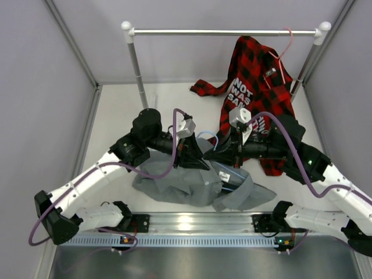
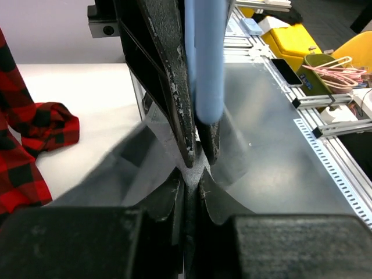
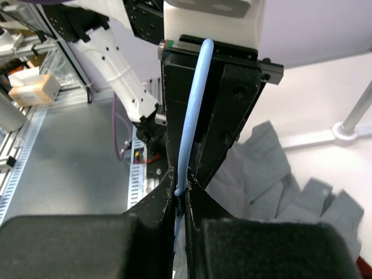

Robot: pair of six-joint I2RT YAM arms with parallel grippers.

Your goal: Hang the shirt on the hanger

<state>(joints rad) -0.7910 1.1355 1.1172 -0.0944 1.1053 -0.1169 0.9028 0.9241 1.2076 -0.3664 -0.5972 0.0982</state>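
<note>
Top external view: a white desk point(image 1: 116, 116) fills the frame, with a metal rail point(image 1: 224, 32) across the back, beyond both tools. A red-and-black plaid shirt point(image 1: 256, 64) hangs from the rail on a pink hanger point(image 1: 286, 49), behind the right tool point(image 1: 216, 156), with one sleeve lying on the desk. The grey shirt point(image 1: 174, 186) lies crumpled on the desk beneath both tools and spreads towards the near edge. The two arms reach inward and their tools meet tip to tip over the shirt, the left tool point(image 1: 195, 158) just beside the right one.

Left wrist view: the left tool's jaws are closed tight on a raised fold of the shirt, pinched at the fingertips, with fabric spreading out to both sides below. A blurred light-blue bar of the hanger point(image 2: 206, 58) runs along the right tool's fingers; whether it is also in the left tool's grip cannot be told.

Right wrist view: the right tool's jaws are closed narrowly on the thin hanger wire, which runs up from the fingertips. Folds of the shirt lie to the right of this tool.
</note>
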